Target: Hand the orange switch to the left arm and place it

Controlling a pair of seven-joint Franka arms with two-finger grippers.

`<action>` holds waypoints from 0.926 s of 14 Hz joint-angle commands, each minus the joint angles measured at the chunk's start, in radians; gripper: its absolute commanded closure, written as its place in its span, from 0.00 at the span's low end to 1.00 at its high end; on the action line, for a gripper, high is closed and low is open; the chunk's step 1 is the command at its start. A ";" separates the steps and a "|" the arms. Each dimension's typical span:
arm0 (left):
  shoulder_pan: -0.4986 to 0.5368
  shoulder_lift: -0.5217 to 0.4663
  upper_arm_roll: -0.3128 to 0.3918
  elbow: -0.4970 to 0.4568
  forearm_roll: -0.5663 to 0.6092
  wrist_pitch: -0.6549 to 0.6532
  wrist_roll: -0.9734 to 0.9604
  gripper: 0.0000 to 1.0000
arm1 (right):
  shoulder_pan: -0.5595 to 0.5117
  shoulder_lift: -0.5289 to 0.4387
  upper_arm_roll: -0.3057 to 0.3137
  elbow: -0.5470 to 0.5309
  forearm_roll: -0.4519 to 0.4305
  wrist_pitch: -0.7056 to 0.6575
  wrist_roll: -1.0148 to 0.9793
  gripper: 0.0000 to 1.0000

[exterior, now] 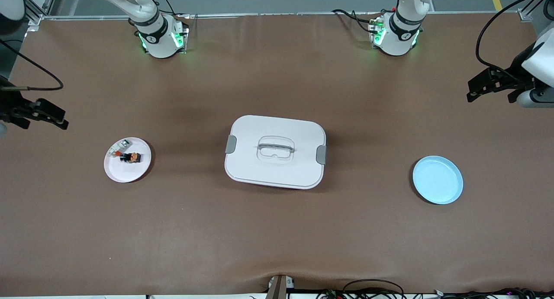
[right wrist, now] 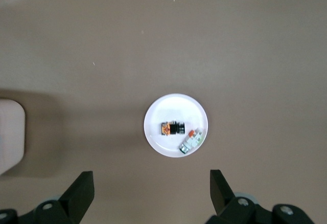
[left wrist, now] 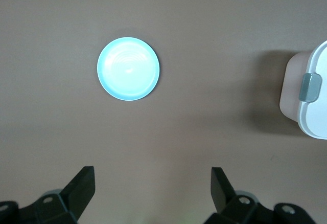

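Both claws spread wide, holding nothing.
Orange switch sits on the pink plate, lower-right of right claw; left claw upper right.

High front view, wrists downward (box shared)

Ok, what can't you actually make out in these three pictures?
- Box contents: hidden by its shut lid, front view.
- Box in both wrist views: cut off by the edge, only one end shows.
- Markings on the orange switch and the grey part beside it on the white plate: too small.
- Left gripper and right gripper, open: bodies cut off by the frame edges.
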 commanded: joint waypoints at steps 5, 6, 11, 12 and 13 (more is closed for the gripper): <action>-0.001 0.015 -0.002 0.007 -0.011 0.030 0.009 0.00 | -0.068 0.164 0.001 -0.026 -0.005 0.046 -0.046 0.00; -0.001 0.015 -0.002 0.007 -0.013 0.031 0.011 0.00 | -0.073 0.173 0.001 -0.045 -0.005 0.059 -0.069 0.00; 0.004 0.018 -0.006 -0.013 -0.036 0.057 0.028 0.00 | -0.085 0.173 0.000 -0.249 -0.019 0.301 -0.081 0.00; 0.005 0.020 -0.006 -0.013 -0.038 0.057 0.029 0.00 | -0.085 0.173 0.001 -0.281 -0.019 0.332 -0.081 0.00; 0.005 0.020 -0.006 -0.013 -0.038 0.057 0.029 0.00 | -0.085 0.173 0.000 -0.309 -0.020 0.366 -0.081 0.00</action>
